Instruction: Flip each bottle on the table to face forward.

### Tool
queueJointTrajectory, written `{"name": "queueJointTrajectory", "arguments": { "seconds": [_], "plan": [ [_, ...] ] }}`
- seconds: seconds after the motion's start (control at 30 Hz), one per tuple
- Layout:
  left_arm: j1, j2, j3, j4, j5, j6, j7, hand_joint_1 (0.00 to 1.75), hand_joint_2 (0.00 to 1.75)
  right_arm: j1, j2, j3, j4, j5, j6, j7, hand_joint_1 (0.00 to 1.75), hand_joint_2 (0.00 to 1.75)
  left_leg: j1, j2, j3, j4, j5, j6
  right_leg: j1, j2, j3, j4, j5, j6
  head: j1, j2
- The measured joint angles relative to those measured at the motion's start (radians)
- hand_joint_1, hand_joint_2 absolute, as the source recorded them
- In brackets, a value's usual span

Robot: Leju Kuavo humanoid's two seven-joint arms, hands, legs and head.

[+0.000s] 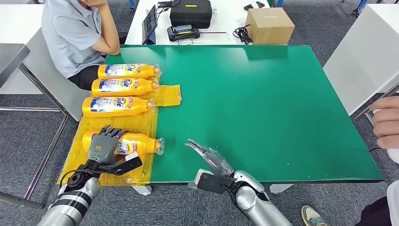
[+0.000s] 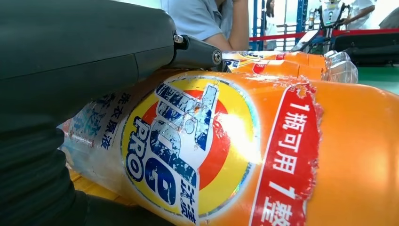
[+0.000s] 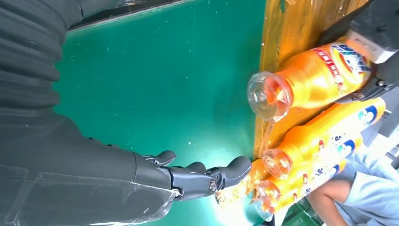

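Green tabletop (image 1: 263, 108) carries a yellow mat (image 1: 117, 141) along its left edge, where four orange Tide bottles lie. On the mat's near end, the left robot hand (image 1: 104, 143) grasps the nearest bottle (image 1: 139, 143). Right of the mat, the right robot hand (image 1: 209, 157) hovers released, fingers spread.

We see 4 orange bottles (image 1: 123, 87) w/ blue, yellow & red labels, upper left, on a yellow sheet (image 1: 167, 94). Table (image 1: 263, 108) is green. Left hand (image 1: 104, 145) is grey & black.
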Motion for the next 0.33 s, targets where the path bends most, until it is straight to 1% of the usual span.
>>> {"name": "queueJointTrajectory", "arguments": {
  "seconds": [0.03,0.07,0.1,0.13,0.17,0.2,0.23,0.33],
  "plan": [
    [-0.006,0.0,-0.003,0.01,-0.001,-0.001,0.001,1.41,1.75,-0.001,0.0,0.001,-0.002,0.0,0.0,0.0,0.0,1.75,0.0,0.0,0.001,0.0,0.0,0.0,0.0,0.0,0.001,0.0,0.0,0.0,0.0,0.0],
    [-0.011,0.001,-0.007,0.018,-0.001,-0.002,0.001,1.1,1.75,-0.001,-0.001,0.002,-0.004,0.0,0.0,0.0,0.0,1.75,0.0,0.0,0.002,0.0,0.0,0.0,0.0,0.0,0.002,0.0,0.0,0.0,0.0,0.0],
    [-0.016,0.002,-0.01,0.026,-0.001,-0.003,0.002,0.73,1.75,-0.001,-0.001,0.004,-0.005,0.0,0.0,0.0,0.0,1.75,0.0,0.0,0.002,0.0,0.001,-0.001,0.0,0.0,0.002,0.0,0.0,0.0,0.0,0.0],
    [-0.021,0.003,-0.012,0.033,-0.001,-0.004,0.003,0.42,1.75,-0.001,-0.001,0.005,-0.005,0.0,0.001,0.0,0.0,1.75,0.0,0.0,0.003,0.0,0.001,-0.001,0.0,0.0,0.003,0.0,0.0,0.0,0.0,0.0],
    [-0.026,0.003,-0.015,0.04,-0.003,-0.006,0.004,0.19,1.75,-0.001,-0.001,0.006,-0.005,-0.001,0.002,-0.001,0.0,1.75,0.0,0.0,0.003,0.0,0.002,-0.002,0.0,0.0,0.003,0.0,0.0,0.0,0.0,0.0],
    [-0.032,0.004,-0.017,0.048,-0.005,-0.009,0.006,0.07,1.75,-0.002,-0.001,0.007,-0.005,-0.001,0.004,-0.002,0.0,1.75,0.0,0.0,0.004,0.0,0.002,-0.002,0.0,0.0,0.004,0.0,0.0,0.0,0.0,0.0],
    [-0.037,0.004,-0.019,0.056,-0.007,-0.011,0.009,0.0,1.75,-0.002,-0.001,0.008,-0.005,-0.002,0.006,-0.003,0.0,1.75,0.0,0.0,0.004,0.0,0.002,-0.002,0.0,0.0,0.004,0.0,0.0,0.0,0.0,0.0],
    [-0.05,0.005,-0.022,0.074,-0.014,-0.015,0.021,0.0,1.75,-0.003,-0.001,0.01,-0.005,-0.006,0.008,-0.006,0.0,1.75,0.0,0.0,0.006,-0.001,0.002,-0.003,0.0,0.0,0.006,0.0,0.0,0.0,0.0,0.0]
  ]
}}
